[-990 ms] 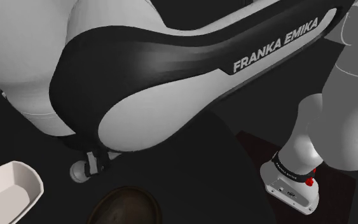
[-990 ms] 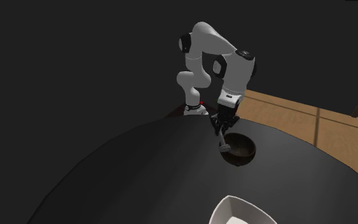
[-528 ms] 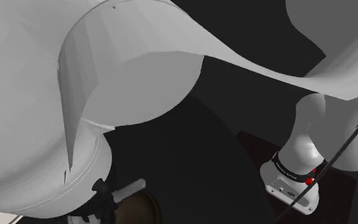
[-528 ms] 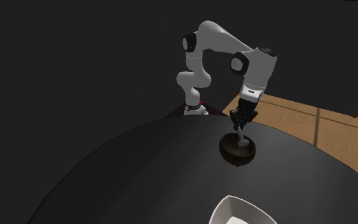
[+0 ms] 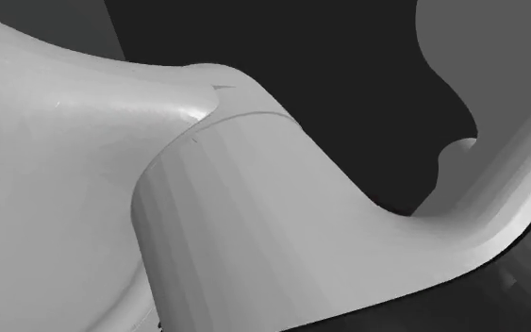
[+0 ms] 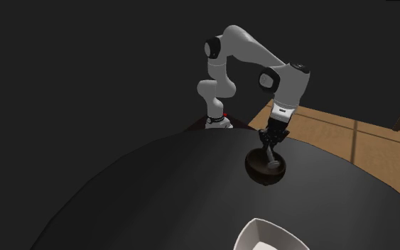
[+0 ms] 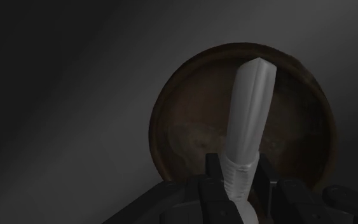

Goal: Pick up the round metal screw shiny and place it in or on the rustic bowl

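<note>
A pale grey metal screw (image 7: 247,127) with a pointed tip sticks out from my gripper (image 7: 240,181), whose black fingers are shut on its threaded end. Directly beyond the screw lies the dark brown round bowl (image 7: 184,108), its mottled inside facing me. In the second exterior view my gripper (image 6: 270,144) hangs just over the bowl (image 6: 256,172) on the black round table (image 6: 155,199), the screw (image 6: 271,158) reaching down into it.
A white dish (image 6: 262,238) sits at the table's near edge in the second exterior view. A wooden floor (image 6: 361,138) lies beyond the table at the right. The white arm (image 5: 207,217) blocks the shoulder view.
The arm has carried the screw sideways from beside the bowl to above it, then lowered it toward the bowl. In the shoulder view the arm has swung across and covered the table.
</note>
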Robot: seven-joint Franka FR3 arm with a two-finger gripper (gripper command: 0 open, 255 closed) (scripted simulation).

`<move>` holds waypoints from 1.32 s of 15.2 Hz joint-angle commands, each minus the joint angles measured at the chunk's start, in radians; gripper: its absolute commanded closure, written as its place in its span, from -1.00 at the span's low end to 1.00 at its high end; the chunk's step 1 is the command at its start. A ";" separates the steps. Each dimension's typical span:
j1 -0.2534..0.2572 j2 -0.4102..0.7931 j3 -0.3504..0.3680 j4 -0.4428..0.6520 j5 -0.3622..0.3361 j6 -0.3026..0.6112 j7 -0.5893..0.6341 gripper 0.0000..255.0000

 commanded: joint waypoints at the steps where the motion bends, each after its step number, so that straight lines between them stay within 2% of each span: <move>1: 0.002 0.009 -0.001 -0.015 -0.007 0.022 0.008 1.00; 7: 0.004 0.030 -0.006 -0.066 -0.026 0.088 0.028 1.00; 15: 0.004 0.030 -0.006 -0.066 -0.026 0.088 0.028 1.00; 16: 0.004 0.030 -0.006 -0.066 -0.026 0.088 0.028 -1.00; 20: 0.004 0.030 -0.006 -0.066 -0.026 0.088 0.028 -1.00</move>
